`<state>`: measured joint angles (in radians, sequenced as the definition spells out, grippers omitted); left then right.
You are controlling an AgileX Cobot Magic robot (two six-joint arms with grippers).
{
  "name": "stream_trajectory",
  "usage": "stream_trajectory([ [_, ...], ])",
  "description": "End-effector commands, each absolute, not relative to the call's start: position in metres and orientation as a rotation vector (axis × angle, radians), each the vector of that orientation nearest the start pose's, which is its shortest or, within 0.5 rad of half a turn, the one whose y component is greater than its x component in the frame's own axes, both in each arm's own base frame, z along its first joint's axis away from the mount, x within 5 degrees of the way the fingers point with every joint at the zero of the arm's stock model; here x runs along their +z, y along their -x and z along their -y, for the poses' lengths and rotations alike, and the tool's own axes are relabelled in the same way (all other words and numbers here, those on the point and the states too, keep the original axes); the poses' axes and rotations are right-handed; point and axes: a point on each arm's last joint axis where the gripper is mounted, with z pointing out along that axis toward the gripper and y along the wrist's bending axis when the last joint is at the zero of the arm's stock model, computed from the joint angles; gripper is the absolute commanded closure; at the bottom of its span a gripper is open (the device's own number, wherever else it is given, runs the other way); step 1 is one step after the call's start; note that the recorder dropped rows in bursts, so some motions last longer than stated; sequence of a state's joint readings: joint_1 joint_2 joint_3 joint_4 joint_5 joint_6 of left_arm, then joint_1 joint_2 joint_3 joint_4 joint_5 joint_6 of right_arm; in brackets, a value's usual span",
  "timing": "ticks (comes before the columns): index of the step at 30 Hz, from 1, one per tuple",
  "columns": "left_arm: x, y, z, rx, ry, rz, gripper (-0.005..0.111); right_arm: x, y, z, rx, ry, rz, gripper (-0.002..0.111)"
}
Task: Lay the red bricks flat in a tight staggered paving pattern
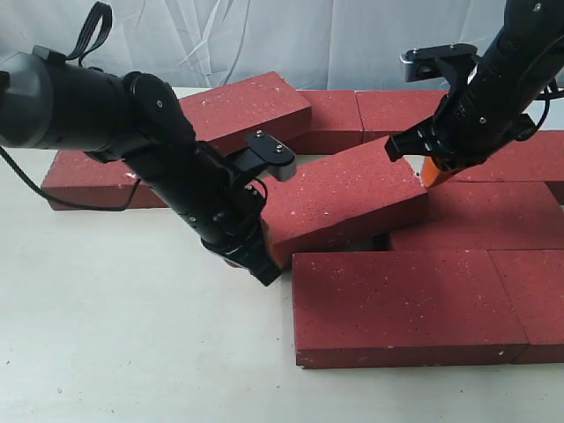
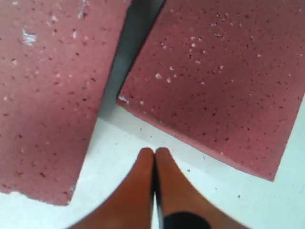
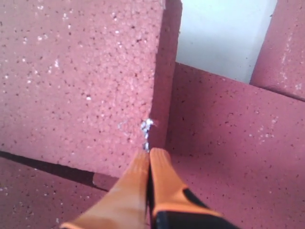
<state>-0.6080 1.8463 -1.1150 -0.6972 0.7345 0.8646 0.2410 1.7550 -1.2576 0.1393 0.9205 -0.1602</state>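
Plainly heavy, stiff, gritty: shove the tilted brick (image 1: 344,198) by its ends, never pinch. Find it propped askew, flat red bricks (image 1: 397,304) around it. Note left gripper (image 1: 251,257) pinched shut, empty, beside its left end; right gripper (image 1: 429,172) likewise shut at its right corner.

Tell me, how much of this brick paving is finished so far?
Partly. Done: the front row lies flat and tight, and the bricks at the back, save the askew left one, sit side by side. In hand: the middle brick lies skewed, one end propped on a neighbour, with the shut left gripper and shut right gripper at its ends. Left: seating it, probably also closing up the far-left brick.
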Motion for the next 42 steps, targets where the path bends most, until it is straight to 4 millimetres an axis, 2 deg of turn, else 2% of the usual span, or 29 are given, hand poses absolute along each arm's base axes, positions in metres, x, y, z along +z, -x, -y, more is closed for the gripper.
stream_trajectory([
  [1, 0.174, -0.274, 0.233, -0.599, -1.372, -2.416, 0.107, 0.228, -0.34, -0.097, 0.239, 0.474, -2.832, 0.109],
  [6, 0.154, -0.277, 0.235, -0.596, -1.368, -2.466, 0.107, 0.233, -0.344, -0.095, 0.201, 0.499, -2.803, 0.109],
  [9, 0.15, -0.278, 0.236, -0.595, -1.365, -2.475, 0.107, 0.255, -0.346, -0.093, 0.143, 0.541, -2.793, 0.109],
  [10, 0.148, -0.278, 0.235, -0.573, -1.385, -2.47, 0.107, 0.256, -0.345, -0.089, 0.092, 0.563, -2.793, 0.109],
  [12, 0.143, -0.279, 0.234, -0.548, -1.405, -2.471, 0.107, 0.247, -0.347, -0.085, 0.012, 0.543, -2.83, 0.109],
  [15, 0.132, -0.283, 0.234, -0.521, -1.393, -2.481, 0.107, 0.226, -0.351, -0.083, -0.02, 0.499, -2.888, 0.109],
  [18, 0.12, -0.284, 0.234, -0.51, -1.393, -2.506, 0.107, 0.209, -0.356, -0.088, 0.038, 0.471, -2.923, 0.109],
  [20, 0.119, -0.285, 0.234, -0.493, -1.397, -2.496, 0.107, 0.206, -0.357, -0.09, 0.063, 0.456, -2.926, 0.109],
  [30, 0.119, -0.289, 0.233, -0.447, -1.398, -2.467, 0.107, 0.198, -0.359, -0.106, 0.322, 0.447, -2.915, 0.109],
  [42, 0.119, -0.295, 0.231, -0.358, -1.426, -2.405, 0.107, 0.195, -0.362, -0.118, 0.497, 0.485, -2.851, 0.109],
])
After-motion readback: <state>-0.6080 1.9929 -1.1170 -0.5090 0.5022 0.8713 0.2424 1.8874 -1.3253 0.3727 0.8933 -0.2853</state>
